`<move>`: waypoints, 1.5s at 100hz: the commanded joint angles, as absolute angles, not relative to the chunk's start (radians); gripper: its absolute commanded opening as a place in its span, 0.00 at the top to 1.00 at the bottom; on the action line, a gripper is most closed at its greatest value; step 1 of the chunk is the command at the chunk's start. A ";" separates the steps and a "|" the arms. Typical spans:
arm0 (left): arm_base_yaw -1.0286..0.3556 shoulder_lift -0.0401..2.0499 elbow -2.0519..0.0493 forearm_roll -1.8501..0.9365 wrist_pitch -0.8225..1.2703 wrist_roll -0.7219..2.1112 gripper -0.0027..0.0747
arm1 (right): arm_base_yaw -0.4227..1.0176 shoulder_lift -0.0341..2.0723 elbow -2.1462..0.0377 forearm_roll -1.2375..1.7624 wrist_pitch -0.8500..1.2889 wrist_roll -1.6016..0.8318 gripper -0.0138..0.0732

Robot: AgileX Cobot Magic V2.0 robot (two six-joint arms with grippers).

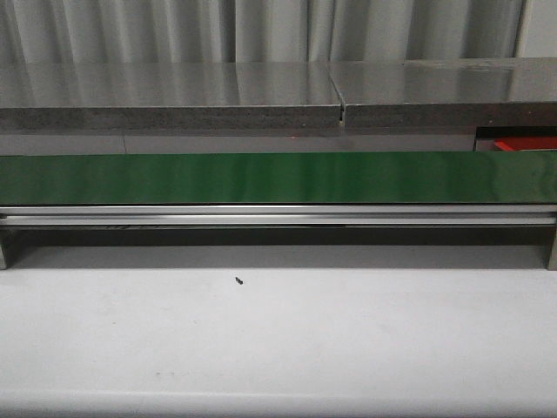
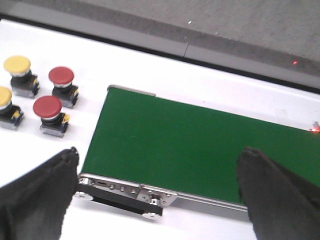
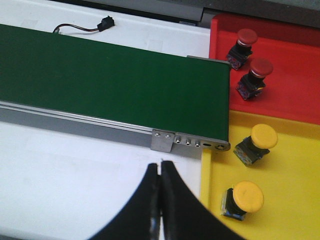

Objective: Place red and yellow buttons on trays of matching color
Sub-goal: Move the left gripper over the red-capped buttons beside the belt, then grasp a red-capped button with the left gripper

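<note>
**Four buttons sorted into trays, four still waiting at the far end of the belt**

Nearest in the front view is the white table (image 1: 278,340), with a tiny dark speck (image 1: 238,280) on it. Beyond it the green conveyor belt (image 1: 261,178) runs the full width on its aluminium frame, and behind that stands a grey shelf (image 1: 174,96). A sliver of the red tray (image 1: 522,142) shows at the far right.

Neither arm appears in the front view. In the right wrist view the right gripper (image 3: 160,172) has its black fingers pressed together with nothing between them, above the white table just beside the yellow tray (image 3: 285,170). That tray holds two yellow buttons (image 3: 257,142), (image 3: 242,199). The red tray beyond it holds two red buttons (image 3: 242,46), (image 3: 254,77). Past the belt lies a small black connector with a wire (image 3: 102,23).

In the left wrist view the left gripper (image 2: 160,167) is spread wide and empty above the belt's end. On the table beside that end stand two red buttons (image 2: 49,114), (image 2: 62,85) and two yellow buttons (image 2: 20,74), (image 2: 6,106).
</note>
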State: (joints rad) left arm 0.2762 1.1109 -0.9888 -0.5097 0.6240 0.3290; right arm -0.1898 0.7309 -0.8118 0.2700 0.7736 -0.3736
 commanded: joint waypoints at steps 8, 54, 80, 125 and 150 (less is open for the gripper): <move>0.324 1.260 -1.102 -0.582 0.601 0.312 0.19 | -0.188 0.726 -0.837 0.277 0.716 -0.383 0.92; 0.365 1.582 -1.221 -0.575 0.539 0.270 0.19 | -0.188 0.726 -0.837 0.277 0.716 -0.383 0.92; 0.428 1.725 -1.307 -0.556 0.550 0.268 0.19 | -0.188 0.726 -0.837 0.277 0.716 -0.383 0.92; 0.433 1.964 -1.512 -0.552 0.587 0.260 0.19 | -0.188 0.726 -0.837 0.277 0.716 -0.383 0.92; 0.433 2.043 -1.587 -0.538 0.598 0.259 0.19 | -0.188 0.726 -0.837 0.277 0.716 -0.383 0.92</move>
State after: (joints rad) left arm 0.4316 2.0783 -1.5416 -0.5238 0.6174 0.2723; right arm -0.1898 0.7309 -0.8118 0.2700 0.7736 -0.3736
